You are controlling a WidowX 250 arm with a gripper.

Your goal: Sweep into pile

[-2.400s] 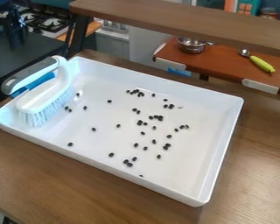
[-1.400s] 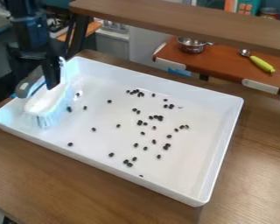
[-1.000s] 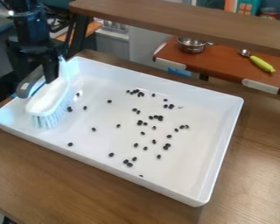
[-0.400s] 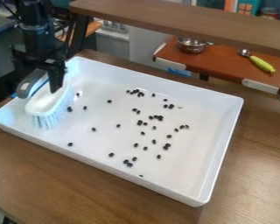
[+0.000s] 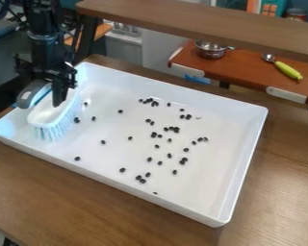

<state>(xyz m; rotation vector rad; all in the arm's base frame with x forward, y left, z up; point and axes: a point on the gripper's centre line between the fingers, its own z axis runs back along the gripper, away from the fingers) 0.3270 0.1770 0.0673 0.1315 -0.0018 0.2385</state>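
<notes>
While tray walls [image 5: 201, 100] ring blk bits [image 5: 176, 129], pot [image 5: 211, 50] & scoop [image 5: 289, 70] sit bhnd.

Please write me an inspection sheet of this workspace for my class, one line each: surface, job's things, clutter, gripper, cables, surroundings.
Surface: brown wood-look table, bearing a white tray.
Job's things: small dark pieces scattered over the tray floor, not in one pile; white brush at the tray's left end, bristles down, grey handle on top.
Clutter: metal pot and green-handled utensil on the reddish-brown board behind.
Gripper: black gripper at the brush, upper left; grasp cannot be confirmed.
Cables: dark cable-like curve beside the arm, top left.
Surroundings: brown beam crossing behind the tray.
</notes>
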